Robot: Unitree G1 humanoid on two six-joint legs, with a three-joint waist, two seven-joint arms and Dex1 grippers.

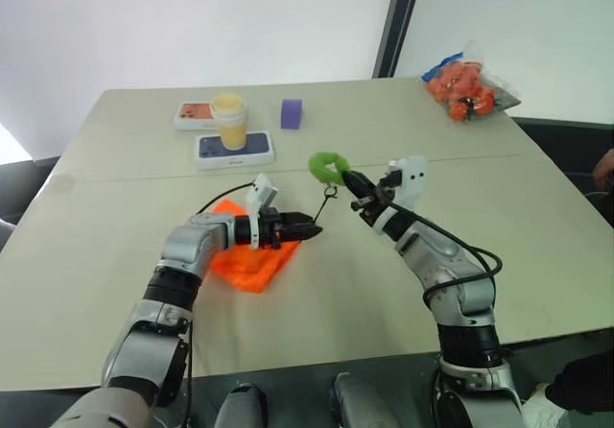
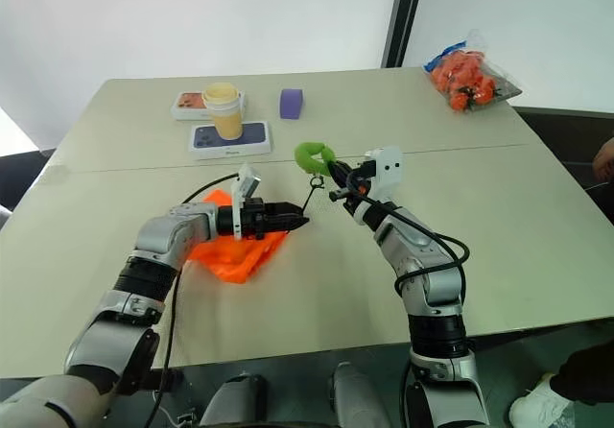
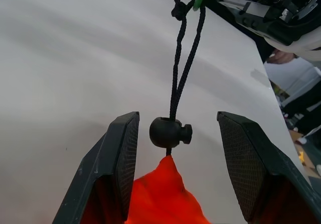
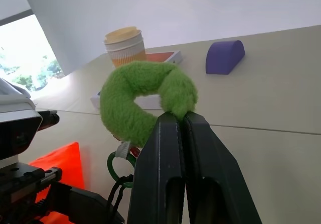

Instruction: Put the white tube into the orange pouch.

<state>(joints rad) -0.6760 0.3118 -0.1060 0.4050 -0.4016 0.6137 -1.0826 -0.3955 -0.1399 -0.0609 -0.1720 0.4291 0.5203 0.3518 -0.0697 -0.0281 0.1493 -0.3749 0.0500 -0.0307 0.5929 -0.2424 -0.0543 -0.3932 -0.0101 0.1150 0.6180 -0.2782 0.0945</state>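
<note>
The orange pouch [image 1: 251, 260] hangs by its cord at 7 o'clock, its neck between the wide-apart fingers of the left gripper [image 3: 178, 148]. The right gripper [image 4: 179, 126], at the middle, pinches the fuzzy green ring [image 4: 143, 98] on the cord [image 3: 180, 68]. Far at 1 o'clock, a clear bag [image 1: 468, 84] holds orange fruit.

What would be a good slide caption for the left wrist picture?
Open left gripper straddles the black cord lock atop the cinched orange pouch.

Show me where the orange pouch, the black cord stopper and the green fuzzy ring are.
orange pouch [image 1: 251, 265]: left eye view, on its fabric.
black cord stopper [image 3: 169, 132]: left wrist view, on its round body.
green fuzzy ring [image 4: 135, 103]: right wrist view, on its plush loop.
</note>
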